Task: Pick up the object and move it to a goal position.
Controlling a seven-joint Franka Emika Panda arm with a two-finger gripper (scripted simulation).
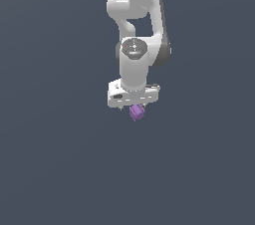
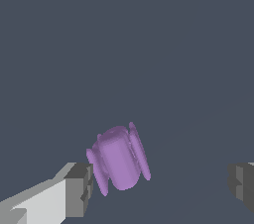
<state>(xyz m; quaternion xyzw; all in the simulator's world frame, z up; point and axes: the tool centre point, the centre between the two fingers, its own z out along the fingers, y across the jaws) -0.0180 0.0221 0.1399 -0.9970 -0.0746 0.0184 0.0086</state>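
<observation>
Hand wide, nothing held; purple object sits beside 1 finger. Best to centre over it before closing evenly.

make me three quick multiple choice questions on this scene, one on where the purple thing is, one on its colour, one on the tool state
1. Where is the block?
A. between the tool's fingers
B. far off to one side of the arm
C. on top of the arm

2. What colour is the block?
A. green
B. purple
C. red

3. How is the tool set?
A. shut tight on the block
B. fingers spread wide
C. out of sight

Answers: 1 A, the wrist view shows it in the gap, close by one finger. 2 B, it is purple in both views. 3 B, a wide gap separates the block from the other finger.
</observation>
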